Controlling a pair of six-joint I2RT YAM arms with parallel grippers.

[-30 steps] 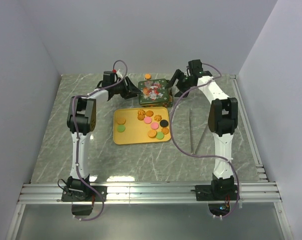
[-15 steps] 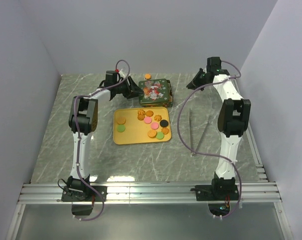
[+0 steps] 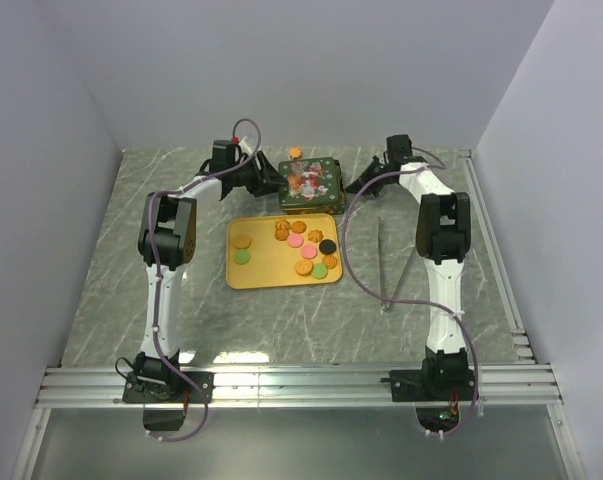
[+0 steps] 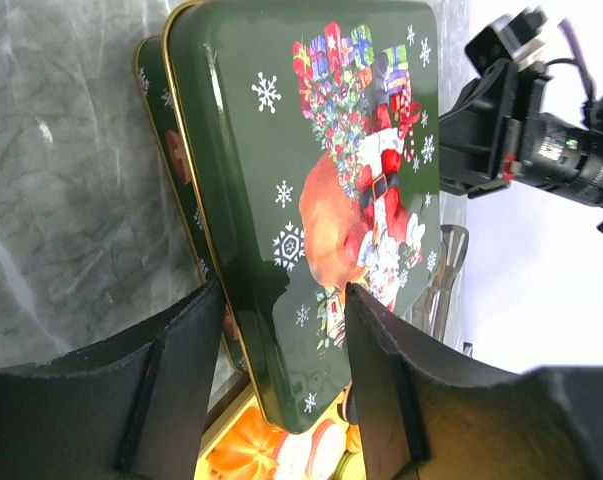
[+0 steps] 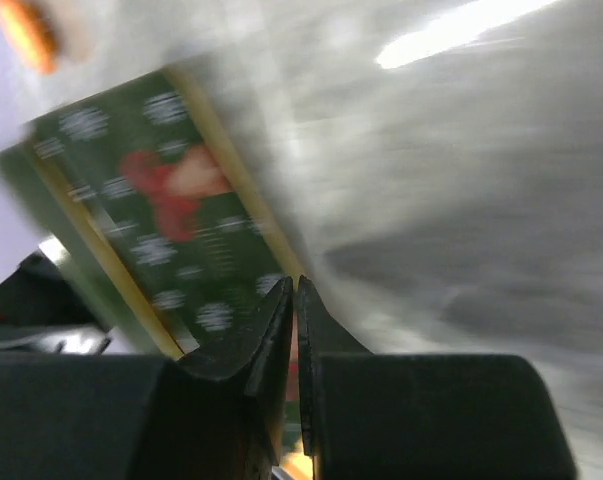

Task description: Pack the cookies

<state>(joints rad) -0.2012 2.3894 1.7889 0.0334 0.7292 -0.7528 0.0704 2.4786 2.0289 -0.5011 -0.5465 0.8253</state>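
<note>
Most of the right wrist view is smeared with blur. Only the right gripper [image 5: 294,285] reads sharply, its fingers drawn together to a hairline slit with nothing visible between them. Behind them is a green box with a gold edge, its print unreadable, and an orange blob is cut off at the top left corner.

In the left wrist view the left gripper [image 4: 281,300] has its fingers about half apart and closed on the near end of the tin lid [image 4: 311,150]. The lid's two long edges stay mostly in view past them. The lid sits skewed over the tin base [image 4: 151,75], of which only a strip shows on the left. Under the lid's near end an orange piece and some pale shapes are cut off by the frame edge, too partial to name.

From above, roughly a dozen cookies [image 3: 303,250] in orange, pink, green and black lie loose on the gold tray [image 3: 266,272], just on the near side of the tin. Both grippers are beyond the tray and apart from the cookies, the left one at the tin's left end and the right one just off its right end. One more orange cookie [image 3: 295,153] sits alone beyond the tin. Thin tongs [image 3: 383,270] lie on the table [image 3: 131,280], right of the tray.
</note>
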